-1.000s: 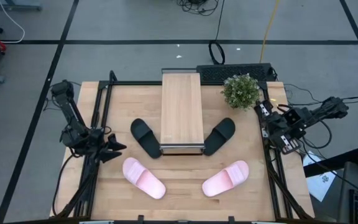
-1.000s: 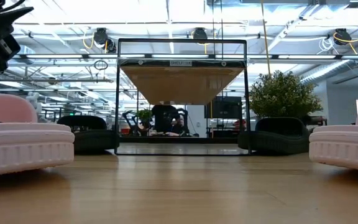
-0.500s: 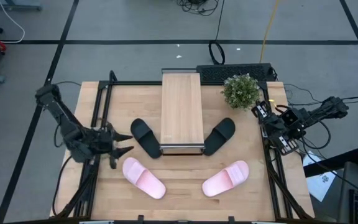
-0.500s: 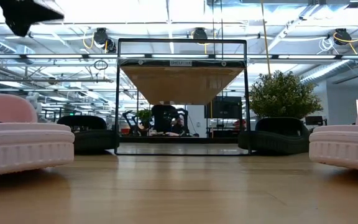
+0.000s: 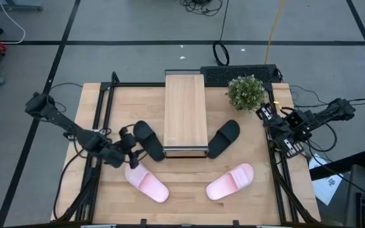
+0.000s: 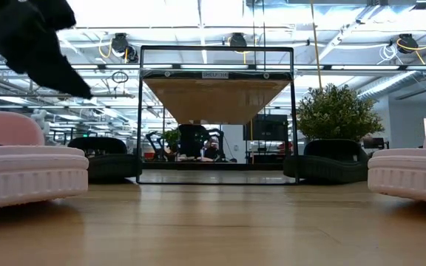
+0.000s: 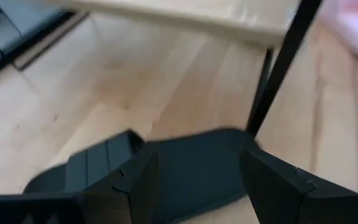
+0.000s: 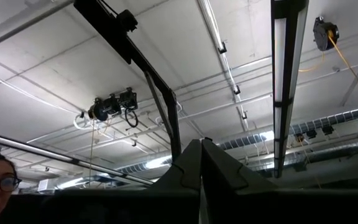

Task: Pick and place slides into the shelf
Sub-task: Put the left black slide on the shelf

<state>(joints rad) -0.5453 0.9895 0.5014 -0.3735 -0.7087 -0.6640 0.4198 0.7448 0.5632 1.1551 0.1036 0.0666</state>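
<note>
- I see my left gripper (image 5: 134,140) with fingers spread, just beside the matte black slide (image 5: 148,140) left of the shelf (image 5: 185,111).
- Its smooth plank top sits on a dark frame.
- Ribbed pink slides (image 5: 146,181) lie on the counter (image 5: 189,190); a leafy plant (image 5: 246,92) stands near.
- My right gripper (image 5: 268,115), fingers together, waits at the edge.

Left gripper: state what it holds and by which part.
Nothing. The left gripper hangs open by the left black slide; the right gripper is shut and empty.

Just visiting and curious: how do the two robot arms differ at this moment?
The left gripper reaches out over the wooden table, fingers open, beside the matte black slide sandal left of the plank-topped shelf. The right gripper is shut, parked at the table's right edge near the potted plant. Neither holds anything.
</note>
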